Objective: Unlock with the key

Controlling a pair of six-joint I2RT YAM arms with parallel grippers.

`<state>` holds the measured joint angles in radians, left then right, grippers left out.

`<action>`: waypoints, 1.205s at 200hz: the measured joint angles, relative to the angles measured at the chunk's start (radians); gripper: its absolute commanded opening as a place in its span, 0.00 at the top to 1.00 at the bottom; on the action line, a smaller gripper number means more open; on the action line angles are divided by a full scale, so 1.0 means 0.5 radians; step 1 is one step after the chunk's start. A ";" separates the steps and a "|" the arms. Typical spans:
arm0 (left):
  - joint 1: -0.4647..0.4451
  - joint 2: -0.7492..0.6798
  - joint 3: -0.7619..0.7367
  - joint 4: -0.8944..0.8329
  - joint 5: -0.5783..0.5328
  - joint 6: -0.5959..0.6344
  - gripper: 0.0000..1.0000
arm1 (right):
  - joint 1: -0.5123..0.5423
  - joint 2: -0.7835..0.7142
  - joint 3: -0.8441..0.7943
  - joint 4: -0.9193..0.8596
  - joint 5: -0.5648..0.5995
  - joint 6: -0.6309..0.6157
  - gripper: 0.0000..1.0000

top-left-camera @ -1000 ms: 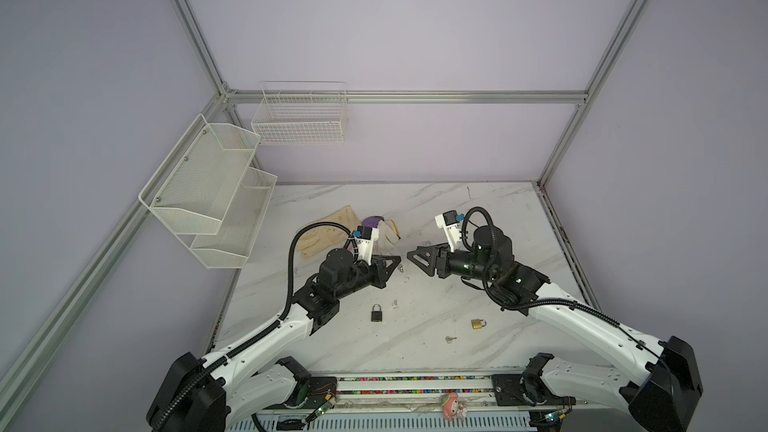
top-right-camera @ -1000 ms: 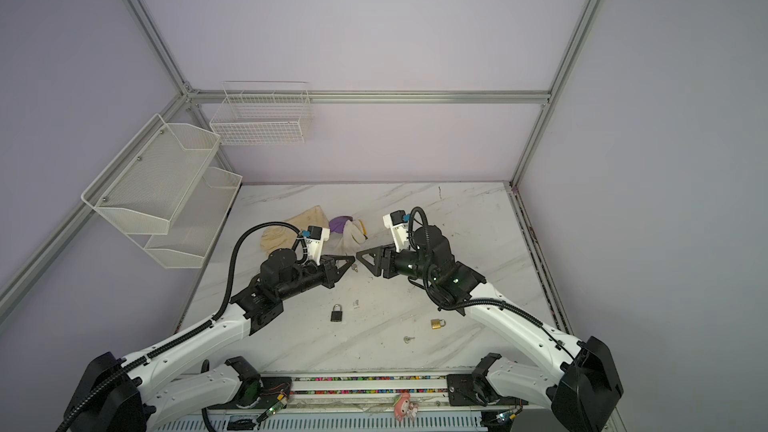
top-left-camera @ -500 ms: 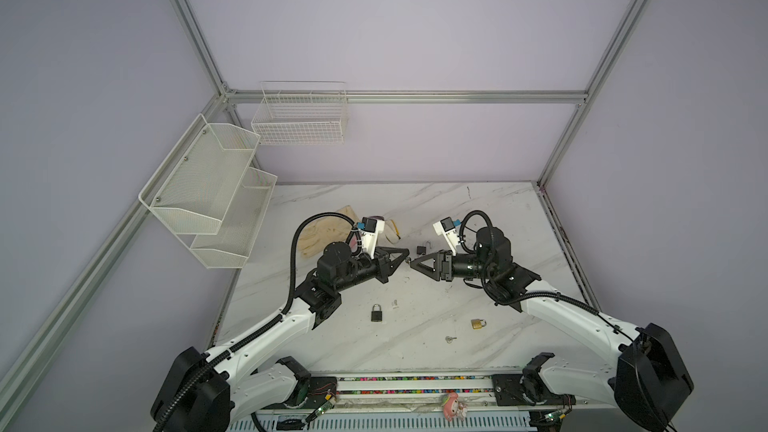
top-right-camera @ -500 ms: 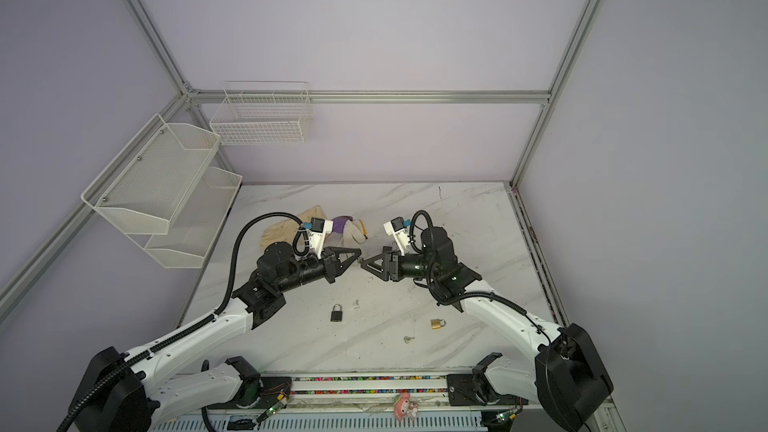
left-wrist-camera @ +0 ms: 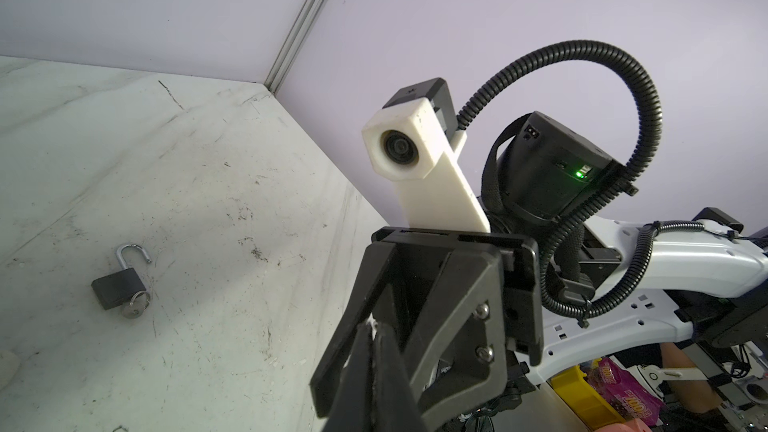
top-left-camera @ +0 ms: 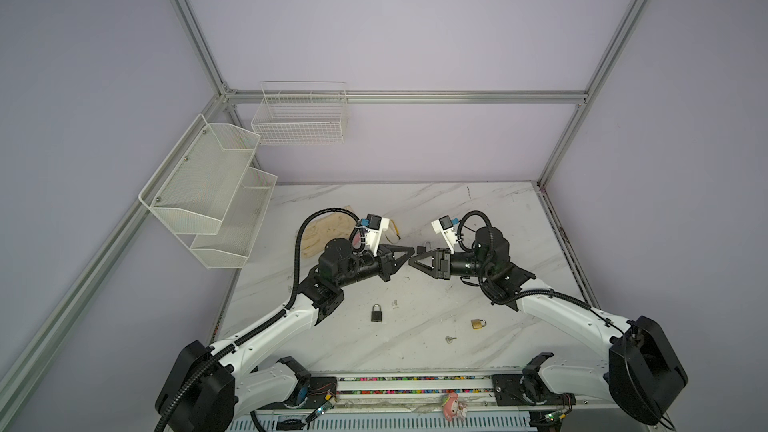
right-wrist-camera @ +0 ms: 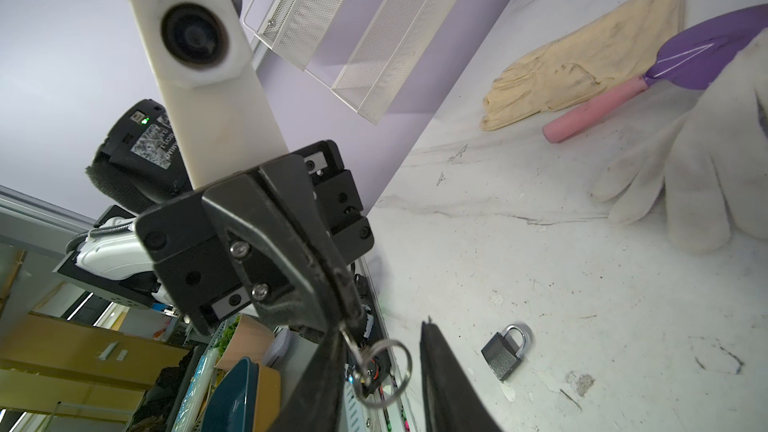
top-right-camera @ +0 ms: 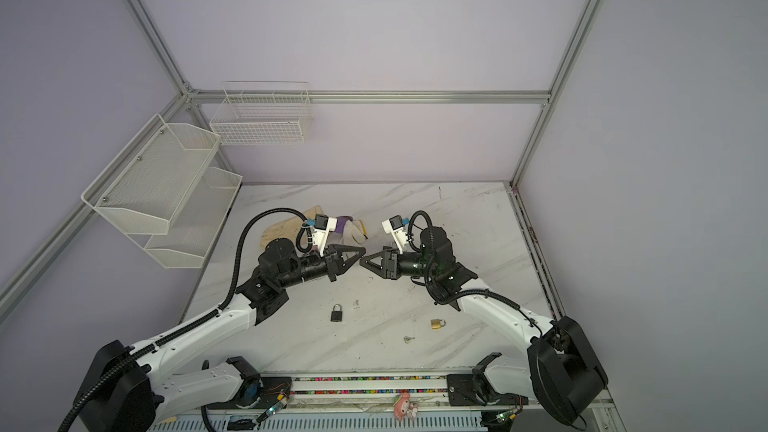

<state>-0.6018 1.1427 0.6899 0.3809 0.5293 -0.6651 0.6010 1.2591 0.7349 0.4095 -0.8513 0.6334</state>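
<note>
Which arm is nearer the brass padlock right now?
Right. The right arm runs close beside the brass padlock, on its right in both top views; the left arm lies farther off, past the black padlock.

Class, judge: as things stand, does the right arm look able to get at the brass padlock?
Probably yes. The brass padlock lies uncovered on the table beside that arm. The right end effector is open but raised, facing the left end effector, so it must swing back.
</note>
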 measured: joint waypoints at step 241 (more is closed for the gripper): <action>0.031 -0.500 0.000 -0.689 -0.549 -0.091 0.36 | -0.013 -0.081 -0.109 -0.164 0.405 -0.127 1.00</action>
<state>-0.5861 0.8928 0.6899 0.0364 0.2550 -0.7105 0.5945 1.2186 0.6804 0.3275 -0.6487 0.5701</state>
